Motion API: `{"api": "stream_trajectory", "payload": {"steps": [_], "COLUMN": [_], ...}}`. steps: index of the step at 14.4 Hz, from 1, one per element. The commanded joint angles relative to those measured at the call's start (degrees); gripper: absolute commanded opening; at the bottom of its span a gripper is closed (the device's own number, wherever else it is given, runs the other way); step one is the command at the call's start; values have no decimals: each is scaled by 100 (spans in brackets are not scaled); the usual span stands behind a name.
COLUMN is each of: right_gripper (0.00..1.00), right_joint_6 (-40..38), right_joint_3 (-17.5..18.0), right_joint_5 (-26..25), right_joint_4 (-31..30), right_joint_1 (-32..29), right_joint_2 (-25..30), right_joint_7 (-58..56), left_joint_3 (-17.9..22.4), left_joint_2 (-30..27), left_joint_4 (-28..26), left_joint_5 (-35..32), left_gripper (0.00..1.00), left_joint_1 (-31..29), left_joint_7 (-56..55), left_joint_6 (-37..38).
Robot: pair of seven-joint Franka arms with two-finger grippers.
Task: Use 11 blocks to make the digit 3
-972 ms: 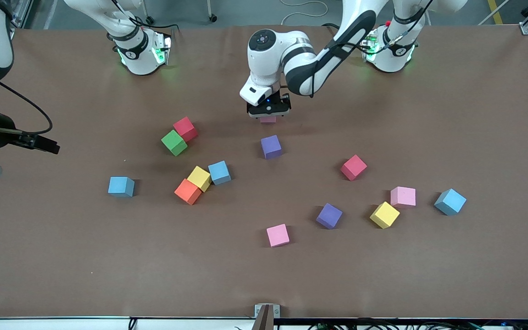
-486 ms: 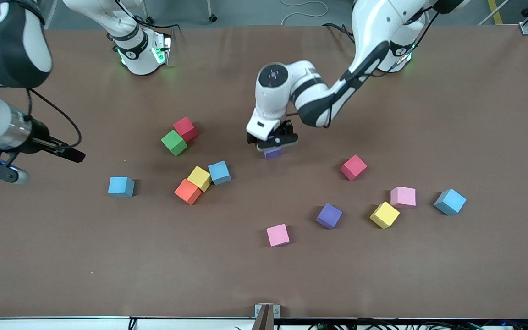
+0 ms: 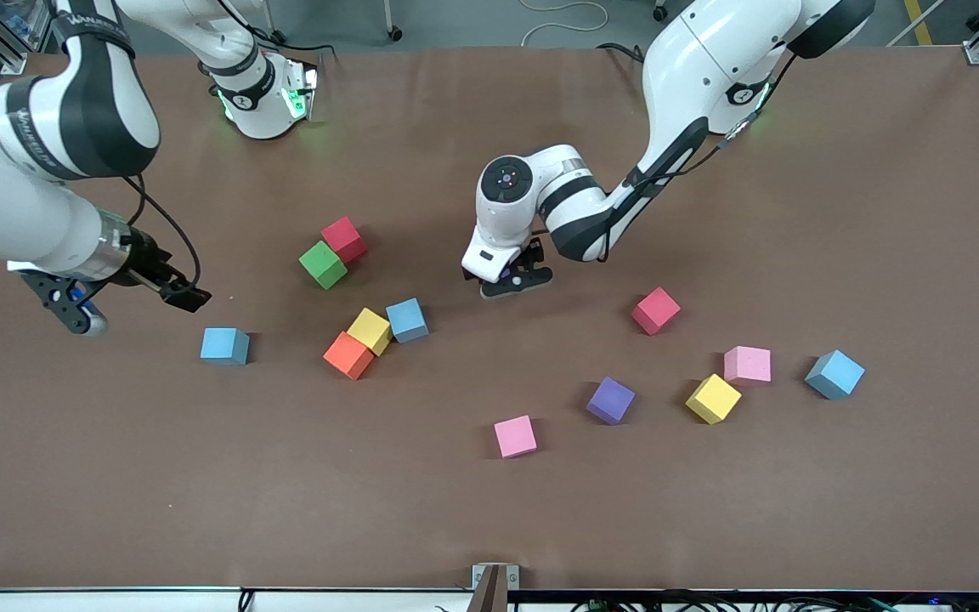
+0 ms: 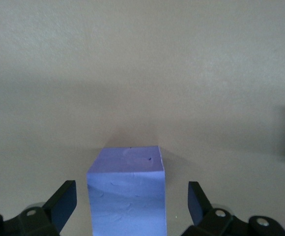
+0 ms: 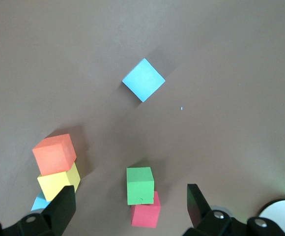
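My left gripper point(image 3: 511, 280) is down at the table's middle, open, its fingers point(image 4: 64, 204) on either side of a purple block point(image 4: 127, 191) without touching it. That block is hidden under the hand in the front view. My right gripper point(image 3: 186, 297) hangs open and empty over the table beside a blue block point(image 3: 224, 345), toward the right arm's end. Its wrist view looks down on a green block point(image 5: 140, 185) touching a red block point(image 5: 146, 214). The other blocks lie loose and scattered. No digit 3 shows.
An orange point(image 3: 348, 355), a yellow point(image 3: 370, 331) and a blue block point(image 3: 407, 320) cluster together. A red point(image 3: 656, 310), pink point(image 3: 747, 365), blue point(image 3: 834, 374), yellow point(image 3: 713, 398), purple point(image 3: 610, 400) and pink block point(image 3: 515, 436) are spread toward the left arm's end.
My left gripper moved from a pink block toward the front camera and came down around the purple block. My right arm swung in over the table toward the lone blue block.
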State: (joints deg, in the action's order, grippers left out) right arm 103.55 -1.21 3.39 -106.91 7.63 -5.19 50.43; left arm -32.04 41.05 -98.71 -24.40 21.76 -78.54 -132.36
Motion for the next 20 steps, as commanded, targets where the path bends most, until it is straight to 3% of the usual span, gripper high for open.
{"api": "stream_trajectory", "payload": {"steps": [1, 4, 7, 9, 12, 15, 17, 20], "right_gripper": [100, 100, 100, 100, 100, 100, 100, 100], "right_joint_6": [987, 1834, 1888, 1897, 2133, 2800, 3371, 4065], "right_joint_3": [-2, -2, 7, 7, 7, 7, 16, 25], "right_joint_5": [47, 47, 47, 47, 47, 56, 56, 56], "right_joint_4": [-1398, -2262, -2456, -2562, -2851, -3544, -4090, -4573], "right_joint_1": [299, 598, 949, 1187, 1390, 1460, 1513, 1794], "right_joint_2": [684, 923, 906, 941, 950, 1125, 1336, 1328], "right_joint_7": [528, 1055, 1608, 1898, 2181, 2234, 2260, 2567], "left_joint_3": [-21, -21, -30, -30, -39, -100, -214, -714], "left_joint_2": [140, 140, 70, -44, -526, -984, -1388, -1766], "left_joint_4": [98, 98, 98, 98, -112, -341, -770, -1342], "left_joint_5": [-109, -109, -22, -21, -21, 40, 416, 919], "left_gripper": [98, 79, 47, 33, 32, 32, 32, 32], "left_joint_1": [30, 39, -57, -84, -145, -250, -609, -1286], "left_joint_7": [-21, -3, -144, -589, -1556, -2233, -2534, -3015], "left_joint_6": [43, 43, 52, 96, 201, 999, 1089, 1072]}}
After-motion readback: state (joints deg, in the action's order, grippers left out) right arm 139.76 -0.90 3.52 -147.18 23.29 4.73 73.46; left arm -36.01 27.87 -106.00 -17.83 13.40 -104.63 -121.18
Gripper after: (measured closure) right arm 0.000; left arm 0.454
